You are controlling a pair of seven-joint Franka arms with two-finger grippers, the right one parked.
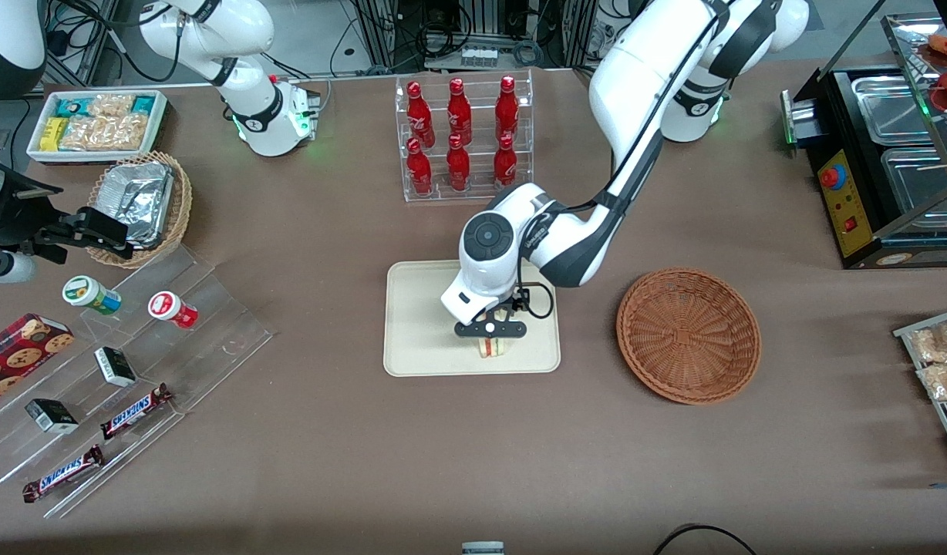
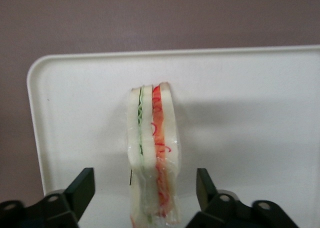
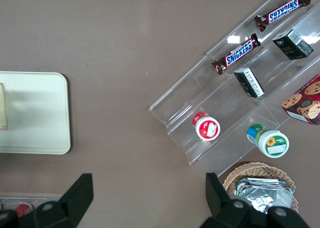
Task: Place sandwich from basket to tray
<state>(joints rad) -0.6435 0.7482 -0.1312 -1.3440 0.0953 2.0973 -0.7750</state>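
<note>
The sandwich point(image 1: 491, 348) stands on edge on the cream tray point(image 1: 419, 324), near the tray's rim closest to the front camera. My left gripper point(image 1: 490, 331) hovers just above it. In the left wrist view the sandwich point(image 2: 152, 148) shows white bread with green and red filling, upright on the tray point(image 2: 250, 113). The gripper point(image 2: 144, 179) is open, with its black fingers point(image 2: 82, 188) clear of the bread on each side. The reddish-brown wicker basket point(image 1: 688, 335) sits empty beside the tray, toward the working arm's end. The right wrist view catches the tray point(image 3: 35, 113) and a sliver of the sandwich point(image 3: 2, 108).
A clear rack of red bottles point(image 1: 462, 139) stands farther from the front camera than the tray. A stepped acrylic shelf point(image 1: 134, 362) with snack bars and cups, a tan wicker basket of foil trays point(image 1: 142, 204) and a white snack bin point(image 1: 96, 123) lie toward the parked arm's end. A black food warmer point(image 1: 882, 162) lies toward the working arm's end.
</note>
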